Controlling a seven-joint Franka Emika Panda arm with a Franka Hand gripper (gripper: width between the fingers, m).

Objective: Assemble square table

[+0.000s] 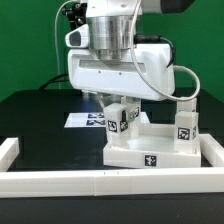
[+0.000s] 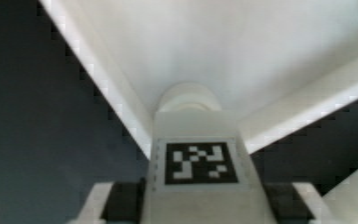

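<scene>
1. The robot's two-finger hand [image 1: 119,112] hangs low over the black worktop [image 1: 40,115], directly above the large white plastic square slab [image 1: 150,150] with its raised rim.
2. The hand is clenched on a small white marker-tagged leg block [image 1: 119,121]. The wrist view shows the leg block [image 2: 197,160] seated between the two fingers [image 2: 108,203], its black-and-white marker facing the camera.
3. The held leg block stands upright. Its lower end is at or just above the slab surface; contact cannot be confirmed from either view.
4. In the wrist view the slab's rim [image 2: 131,95] runs diagonally beyond the leg block, and a rounded white stub [image 2: 192,98] shows just past the block's far end.
5. A second white marker-tagged leg block [image 1: 184,122] stands upright on the slab, well to the side of the hand toward the exterior view's right, apart from the fingers.
6. The slab carries a black-and-white marker [image 1: 150,160] on its front edge, below the hand.
7. The flat white marker board [image 1: 88,120] lies on the worktop beside the hand, toward the exterior view's left, partly hidden by it.
8. A long low white barrier wall [image 1: 100,183] borders the worktop in front of the slab, clear of the hand.
</scene>
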